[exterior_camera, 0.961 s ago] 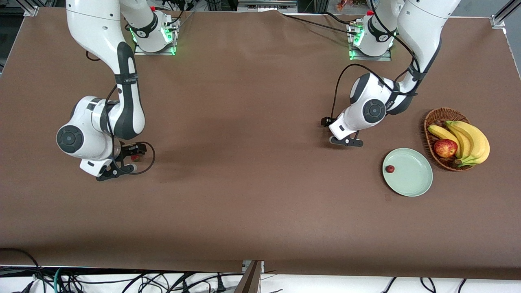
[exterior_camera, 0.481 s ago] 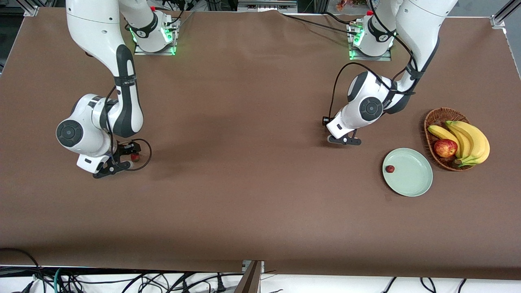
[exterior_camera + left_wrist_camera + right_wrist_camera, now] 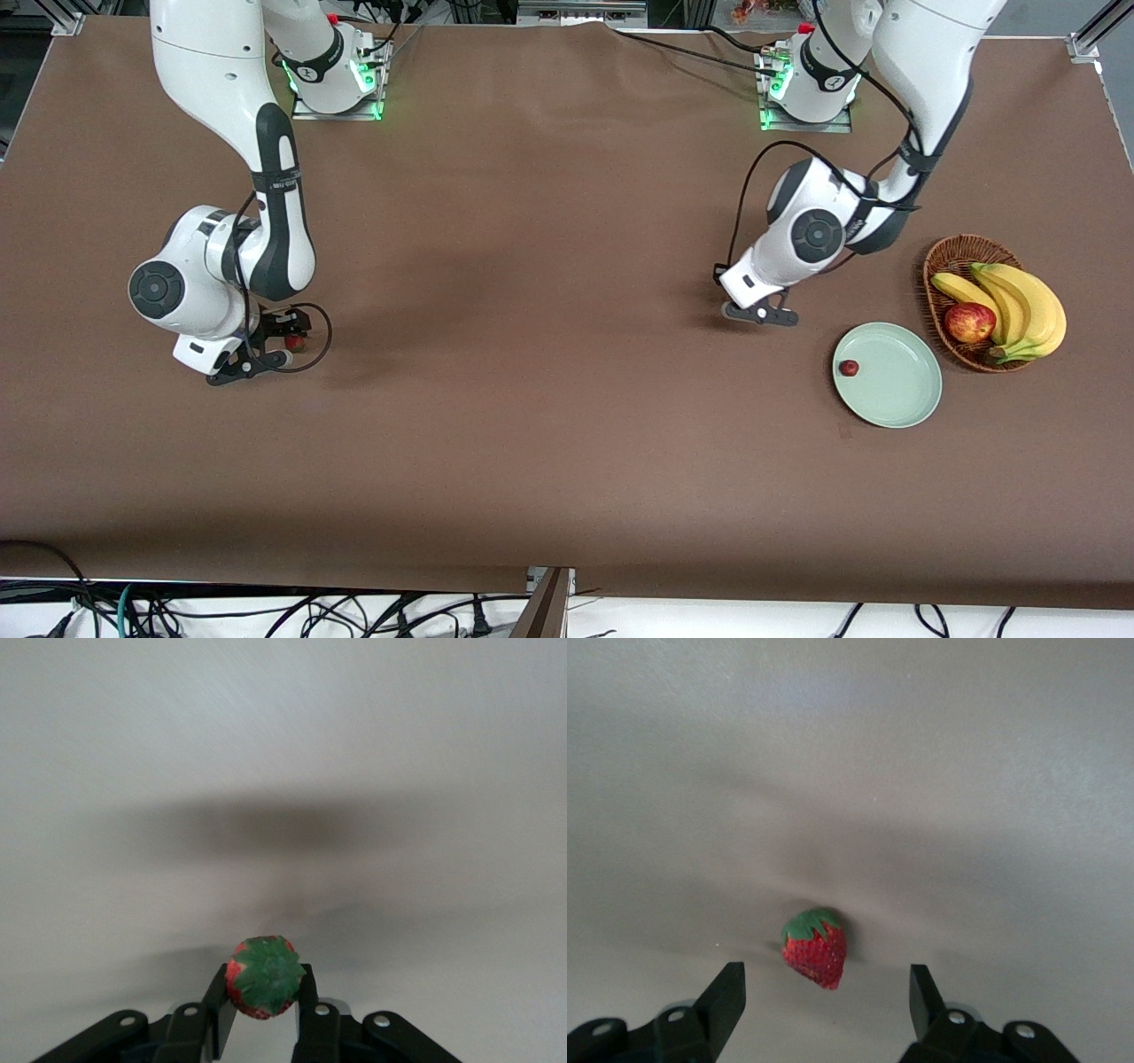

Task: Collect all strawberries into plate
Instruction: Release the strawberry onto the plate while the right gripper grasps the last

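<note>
1 strawberry [image 3: 849, 368] on plate [image 3: 895, 390], right of frame. Left gripper [image 3: 264, 1014] pinching 2nd berry [image 3: 264, 976]; right gripper [image 3: 828, 992] wide open around 3rd berry [image 3: 816, 948], not gripped.

We see a brown table [image 3: 549, 443] carrying a plate [image 3: 899, 394], a basket [image 3: 948, 257] and a strawberry [image 3: 816, 950].

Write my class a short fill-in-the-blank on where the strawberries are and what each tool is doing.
1. One strawberry already lies on the ____.
2. The left tool is shut on a ____.
3. The right tool is ____, with a strawberry lying on the table between its fingers.
4. The apple sits in the ____.

Missing words: plate; strawberry; open; basket
</note>
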Available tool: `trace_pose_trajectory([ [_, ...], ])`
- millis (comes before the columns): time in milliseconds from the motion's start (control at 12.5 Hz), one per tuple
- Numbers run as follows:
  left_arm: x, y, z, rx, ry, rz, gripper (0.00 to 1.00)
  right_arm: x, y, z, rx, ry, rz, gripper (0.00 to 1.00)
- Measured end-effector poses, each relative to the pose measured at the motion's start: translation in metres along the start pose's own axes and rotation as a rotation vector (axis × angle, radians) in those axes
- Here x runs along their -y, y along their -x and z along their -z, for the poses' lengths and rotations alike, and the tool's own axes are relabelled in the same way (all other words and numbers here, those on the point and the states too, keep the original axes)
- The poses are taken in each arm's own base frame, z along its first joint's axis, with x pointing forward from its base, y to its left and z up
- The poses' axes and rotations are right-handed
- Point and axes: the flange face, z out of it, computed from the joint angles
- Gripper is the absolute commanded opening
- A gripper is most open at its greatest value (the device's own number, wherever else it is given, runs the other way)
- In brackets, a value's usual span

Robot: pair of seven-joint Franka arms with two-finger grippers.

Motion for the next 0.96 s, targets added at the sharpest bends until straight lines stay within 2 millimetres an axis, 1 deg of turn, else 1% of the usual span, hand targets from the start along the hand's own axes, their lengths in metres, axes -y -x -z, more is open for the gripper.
trace_pose_trajectory([
  [80, 0.023, -0.014, 0.021, -0.005, -0.008, -0.014, 0.0, 0.0, 0.0, -0.003, 0.003, -0.001, -0.004, 0.73],
  [240, 0.082, -0.037, 0.061, -0.038, -0.021, -0.079, 0.03, 0.002, 0.001, -0.008, 0.008, -0.004, -0.006, 0.64],
  [320, 0.108, -0.043, 0.072, -0.053, -0.026, -0.105, 0.05, 0.003, 0.0, -0.01, 0.011, -0.004, -0.004, 0.63],
  [481, 0.149, -0.043, 0.076, -0.059, -0.033, -0.135, 0.07, 0.005, 0.0, -0.013, 0.015, -0.006, -0.002, 0.58],
  [561, 0.169, -0.042, 0.075, -0.058, -0.034, -0.145, 0.11, 0.005, 0.001, -0.014, 0.016, -0.006, -0.002, 0.52],
  [641, 0.189, -0.04, 0.072, -0.06, -0.033, -0.149, 0.12, 0.005, 0.001, -0.014, 0.016, -0.006, -0.002, 0.48],
  [721, 0.203, -0.04, 0.068, -0.068, -0.034, -0.147, 0.13, 0.005, 0.001, -0.014, 0.016, -0.007, -0.002, 0.43],
  [801, 0.21, -0.04, 0.063, -0.071, -0.033, -0.147, 0.17, 0.005, 0.001, -0.014, 0.016, -0.007, -0.003, 0.38],
  [881, 0.213, -0.041, 0.058, -0.076, -0.033, -0.144, 0.24, 0.005, 0.001, -0.014, 0.016, -0.007, -0.002, 0.34],
  [961, 0.217, -0.043, 0.053, -0.09, -0.037, -0.139, 0.34, 0.005, 0.001, -0.014, 0.016, -0.007, -0.003, 0.32],
])
